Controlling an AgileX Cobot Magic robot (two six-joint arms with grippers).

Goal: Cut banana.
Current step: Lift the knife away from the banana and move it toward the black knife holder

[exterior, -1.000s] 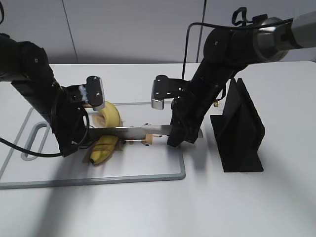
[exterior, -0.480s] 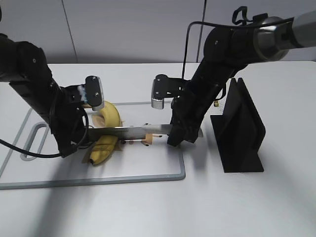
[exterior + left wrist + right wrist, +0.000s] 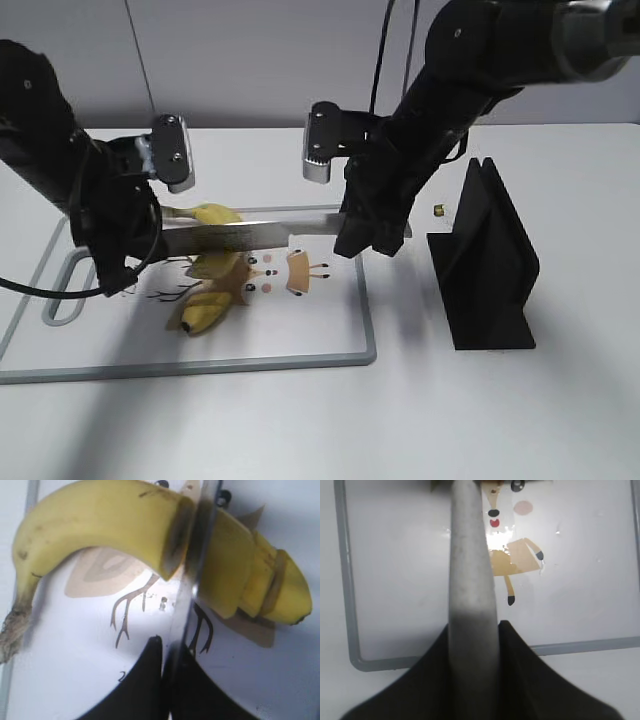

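The banana is cut. Its stem half sits against the far side of the knife blade; the other pieces lie on the white cutting board. In the left wrist view the stem half touches the edge-on blade, with the tip pieces on the other side. My left gripper is shut on the blade's tip, at the left of the exterior view. My right gripper is shut on the knife handle; its fingers flank it. The knife is held level above the board.
The board has a grey rim, a handle loop at its left end and printed cartoon figures. A black knife stand is on the table to the right, with a small brass-coloured object at its left.
Both arms have risen and carried the knife up from the board. The stem half now shows above the blade; the other pieces stay on the board.
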